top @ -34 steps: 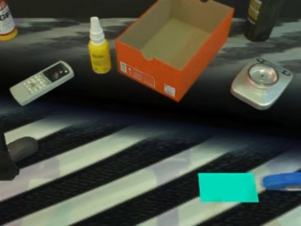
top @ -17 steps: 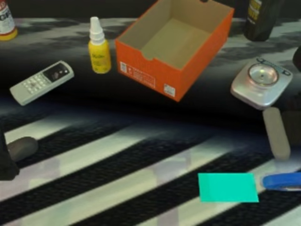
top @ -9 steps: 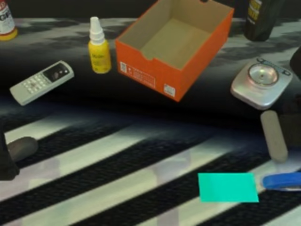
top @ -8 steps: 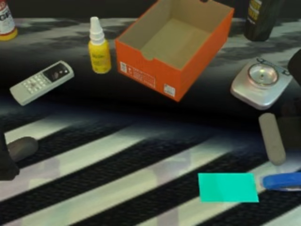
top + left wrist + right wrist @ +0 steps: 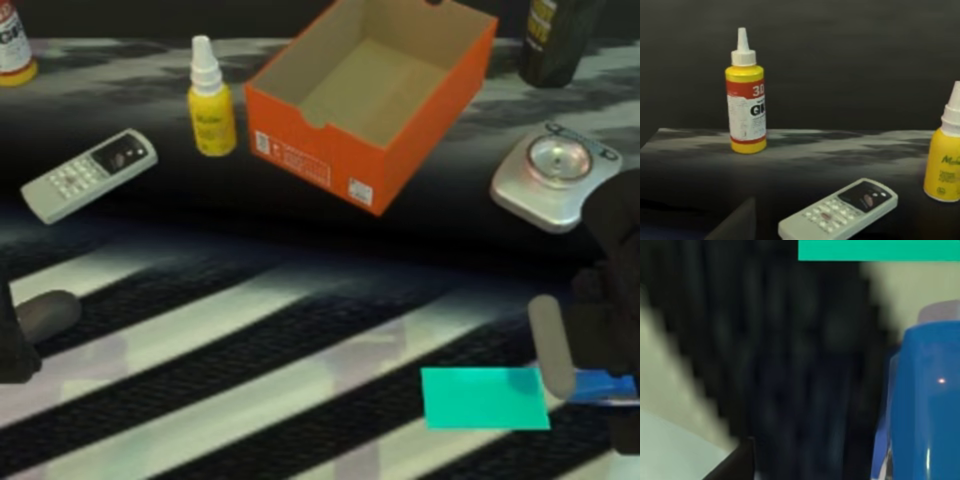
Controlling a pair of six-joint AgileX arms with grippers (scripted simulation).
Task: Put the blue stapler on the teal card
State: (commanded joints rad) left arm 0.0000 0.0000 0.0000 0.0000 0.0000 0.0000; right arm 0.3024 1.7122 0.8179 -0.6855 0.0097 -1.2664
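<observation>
Legibly, only scraps of writing show: the yellow glue bottle [image 5: 745,95] at the table's far left carries a red band reading "3D" and black letters "GI", while the yellow dropper bottle [image 5: 211,104] beside the orange box [image 5: 370,95] has green script too small to read; white stickers on the box cannot be read either. The right gripper [image 5: 590,345] hovers over the blue stapler [image 5: 603,386], one grey finger [image 5: 552,346] showing above the teal card [image 5: 484,398]'s right edge; whether the fingers are spread or closed I cannot tell. That stapler lies on the striped cloth just right of the card. A silver scale [image 5: 556,175] sits behind, a white remote [image 5: 88,174] at left. The left gripper [image 5: 30,330] rests at the left edge.
</observation>
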